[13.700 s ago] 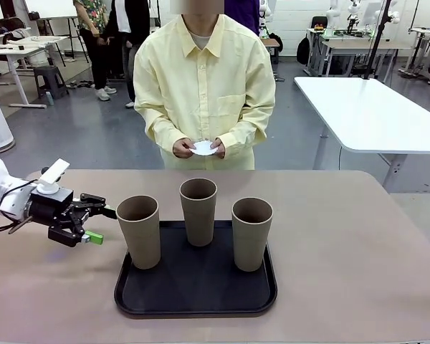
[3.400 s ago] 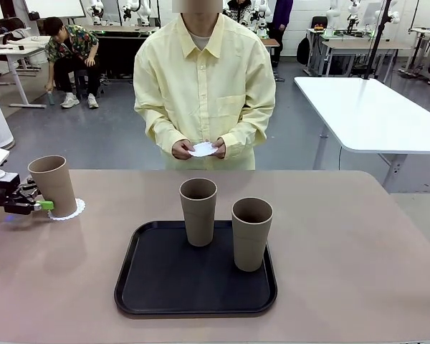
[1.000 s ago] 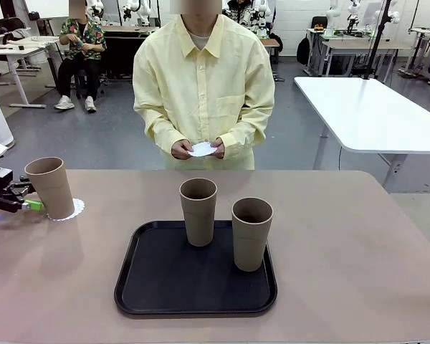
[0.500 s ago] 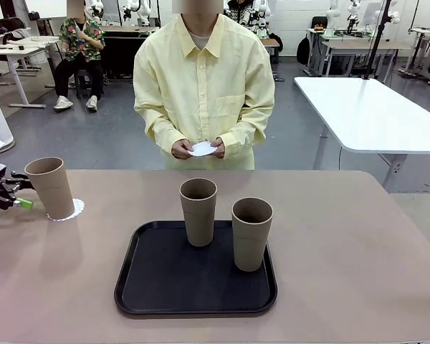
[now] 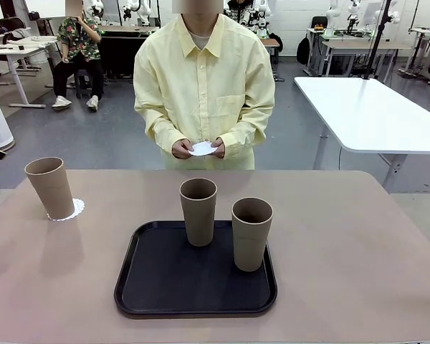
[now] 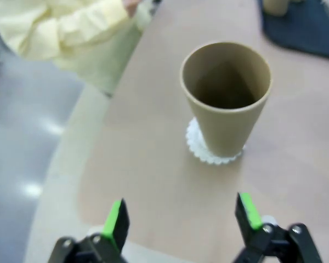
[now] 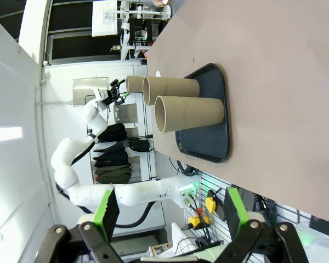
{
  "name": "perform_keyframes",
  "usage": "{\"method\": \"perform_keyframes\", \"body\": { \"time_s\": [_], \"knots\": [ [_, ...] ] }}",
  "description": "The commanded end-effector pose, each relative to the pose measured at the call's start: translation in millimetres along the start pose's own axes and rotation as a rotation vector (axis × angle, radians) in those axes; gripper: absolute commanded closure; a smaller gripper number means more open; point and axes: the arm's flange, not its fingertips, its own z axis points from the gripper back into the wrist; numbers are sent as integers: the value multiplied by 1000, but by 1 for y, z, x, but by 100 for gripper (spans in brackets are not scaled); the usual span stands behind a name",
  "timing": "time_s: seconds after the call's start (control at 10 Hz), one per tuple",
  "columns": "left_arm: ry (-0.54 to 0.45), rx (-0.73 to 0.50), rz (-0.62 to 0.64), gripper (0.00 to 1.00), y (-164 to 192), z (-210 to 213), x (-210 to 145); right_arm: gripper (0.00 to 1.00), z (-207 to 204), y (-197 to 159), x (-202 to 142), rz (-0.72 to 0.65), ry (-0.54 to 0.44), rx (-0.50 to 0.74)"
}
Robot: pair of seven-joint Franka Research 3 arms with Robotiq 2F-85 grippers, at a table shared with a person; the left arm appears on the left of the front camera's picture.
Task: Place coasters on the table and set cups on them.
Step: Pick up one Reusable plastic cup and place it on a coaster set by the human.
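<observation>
Front view: one cup (image 5: 50, 188) stands upright on a coaster (image 5: 74, 210) at the left end of the counter (image 5: 344, 244). The lace shows mostly on one side, so the cup sits slightly off-centre. A second cup (image 5: 198, 213) and a third cup (image 5: 251, 234) wait upright on the black tray (image 5: 147, 287), probably because no coasters are laid for them yet. The person's hands (image 5: 181, 148) hold the spare coasters (image 5: 203, 148) beyond the counter's far edge.

Left wrist view: the left gripper (image 6: 181, 211) is released and empty, its fingers spread wide. The served cup stands straight ahead of it, in line with the gap and clear of both pads, resting on its own.

Right wrist view: the right gripper (image 7: 170, 211) is also released and holds nothing. The tray cups lie well ahead of it. It seems parked aside, leaving the counter's middle free for the next coaster.
</observation>
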Motion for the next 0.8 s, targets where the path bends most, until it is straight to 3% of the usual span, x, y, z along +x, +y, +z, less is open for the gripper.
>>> {"method": "perform_keyframes", "body": {
  "time_s": [0.0, 0.4, 0.6, 0.7],
  "knots": [
    [101, 89, 40, 0, -34, 18, 40, 0, 1, 0, 0, -2, 0, 10],
    [140, 63, 140, 0, -96, 65, 116, 0, 1, 0, 0, -2, 0, 10],
    [279, 86, 191, 0, -129, 75, 148, 0, 1, 0, 0, -2, 0, 10],
    [365, 28, 223, 0, -147, 72, 156, 0, 1, 0, 0, -2, 0, 10]
  ]
}}
